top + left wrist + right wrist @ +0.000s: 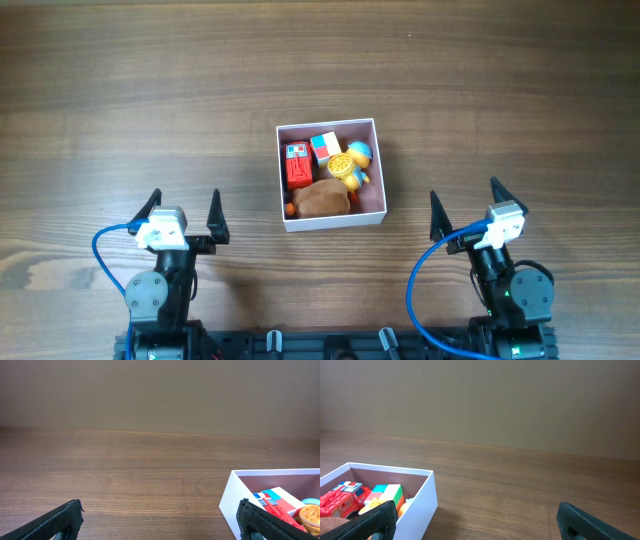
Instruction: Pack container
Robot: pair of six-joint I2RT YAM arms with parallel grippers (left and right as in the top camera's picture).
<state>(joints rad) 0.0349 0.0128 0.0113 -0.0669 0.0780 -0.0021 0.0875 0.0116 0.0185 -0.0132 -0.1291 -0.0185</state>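
Closest to the overhead lens are the arms: left gripper and right gripper, both spread wide open, holding nothing. The container sits on the table between and just beyond them, toys inside (red, yellow, one brown lump). Left wrist view: container at lower right, behind one finger. Right wrist view: same container, lower left.

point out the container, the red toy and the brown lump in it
container [335,222], overhead view, near white wall
red toy [298,168], overhead view, middle of its top
brown lump [322,200], overhead view, its centre
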